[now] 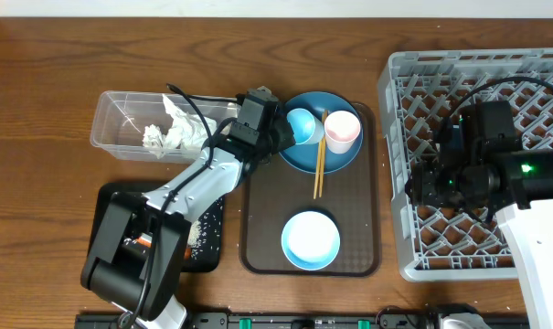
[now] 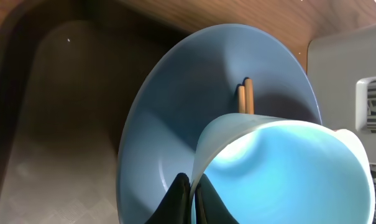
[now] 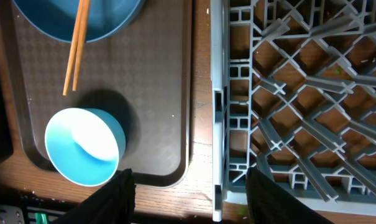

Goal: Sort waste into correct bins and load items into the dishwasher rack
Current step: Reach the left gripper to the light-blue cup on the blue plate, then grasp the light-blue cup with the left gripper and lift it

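My left gripper (image 1: 289, 135) is shut on the rim of the light blue cup (image 1: 301, 124), one finger inside and one outside. The cup (image 2: 287, 168) sits on the dark blue plate (image 1: 335, 157) beside the pinkish-white cup (image 1: 342, 131). The wooden chopsticks (image 1: 319, 157) lie across the plate onto the brown serving tray (image 1: 354, 219). The light blue bowl (image 1: 311, 239) stands at the tray's front. My right gripper (image 1: 420, 190) hangs open above the left edge of the grey dishwasher rack (image 1: 495, 228), holding nothing. In the left wrist view the left gripper (image 2: 192, 200) pinches the cup wall.
A clear tub (image 1: 121, 119) at the back left holds crumpled white napkins (image 1: 171, 135). A black tray (image 1: 207, 239) with scattered rice grains lies under my left arm. In the right wrist view the bowl (image 3: 82, 146) and rack edge (image 3: 217, 106) lie below.
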You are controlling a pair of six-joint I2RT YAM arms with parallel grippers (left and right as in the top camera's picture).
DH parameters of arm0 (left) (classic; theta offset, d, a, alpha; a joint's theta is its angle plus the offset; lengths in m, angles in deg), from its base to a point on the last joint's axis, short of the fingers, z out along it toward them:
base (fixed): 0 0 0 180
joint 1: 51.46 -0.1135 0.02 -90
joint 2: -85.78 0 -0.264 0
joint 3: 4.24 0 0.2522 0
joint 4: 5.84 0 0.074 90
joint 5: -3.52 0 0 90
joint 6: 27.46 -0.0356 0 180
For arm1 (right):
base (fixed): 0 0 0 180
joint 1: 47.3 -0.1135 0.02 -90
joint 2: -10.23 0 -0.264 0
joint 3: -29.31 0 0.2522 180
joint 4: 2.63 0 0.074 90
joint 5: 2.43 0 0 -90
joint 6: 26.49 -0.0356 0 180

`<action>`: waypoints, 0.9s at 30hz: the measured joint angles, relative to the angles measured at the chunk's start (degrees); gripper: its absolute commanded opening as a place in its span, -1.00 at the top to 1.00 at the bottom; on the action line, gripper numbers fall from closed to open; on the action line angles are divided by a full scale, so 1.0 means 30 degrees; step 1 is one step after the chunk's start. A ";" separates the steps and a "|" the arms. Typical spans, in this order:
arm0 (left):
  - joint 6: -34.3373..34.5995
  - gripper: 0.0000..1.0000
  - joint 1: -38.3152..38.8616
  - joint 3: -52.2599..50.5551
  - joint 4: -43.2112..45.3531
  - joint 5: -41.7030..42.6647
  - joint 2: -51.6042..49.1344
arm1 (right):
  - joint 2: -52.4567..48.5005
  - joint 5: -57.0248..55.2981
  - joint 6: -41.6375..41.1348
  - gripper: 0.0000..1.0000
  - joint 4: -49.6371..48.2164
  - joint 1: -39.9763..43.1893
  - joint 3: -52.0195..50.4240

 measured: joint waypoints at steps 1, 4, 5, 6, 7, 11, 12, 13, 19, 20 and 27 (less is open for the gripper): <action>-0.0007 0.88 0.0000 0.0000 0.0000 0.0000 0.0000 | 0.0000 0.0000 0.0000 -0.22 0.0000 0.0000 0.0000; -0.0007 0.88 0.0000 0.0000 -0.0007 0.0000 0.0007 | 0.0000 -0.0007 0.0087 -0.39 0.0022 0.0000 0.0000; -0.0007 0.88 0.0000 0.0000 -0.0007 0.0000 0.0051 | 0.0000 -0.0029 0.0117 -0.40 0.0022 0.0000 0.0000; -0.0007 0.88 0.0007 0.0000 -0.0073 0.0000 0.0138 | 0.0000 -0.0022 0.0131 -0.41 0.0036 0.0000 0.0000; -0.0007 0.88 0.0007 0.0000 -0.0197 -0.0007 0.0321 | 0.0000 -0.0022 0.0131 -0.41 0.0044 0.0000 0.0000; -0.0007 0.88 0.0000 0.0000 -0.1239 0.0000 0.2157 | 0.0000 -0.0015 0.0124 -0.50 -0.0051 0.0000 -0.0007; -0.0007 0.88 0.0000 0.0000 -0.1829 -0.0007 0.3031 | 0.0000 -0.0007 0.0146 -0.52 -0.0080 0.0000 -0.0015; -0.0007 0.88 0.0000 0.0000 -0.2237 0.0000 0.3657 | 0.0000 0.0000 0.0138 -0.53 -0.0080 0.0000 -0.0015; -0.0015 0.88 -0.0007 0.0007 -0.7366 0.0714 0.8459 | 0.0000 0.2295 0.1741 -0.51 -0.0306 0.0000 -0.0109; 0.0000 0.88 -0.0029 0.0007 -0.8211 0.1173 0.9056 | 0.0000 0.3198 0.2419 -0.52 -0.0379 0.0007 -0.0109; -0.0240 0.88 -0.0481 0.0007 -0.9850 0.9646 1.1599 | 0.0000 1.1927 0.9260 -0.63 0.0590 0.0000 -0.0109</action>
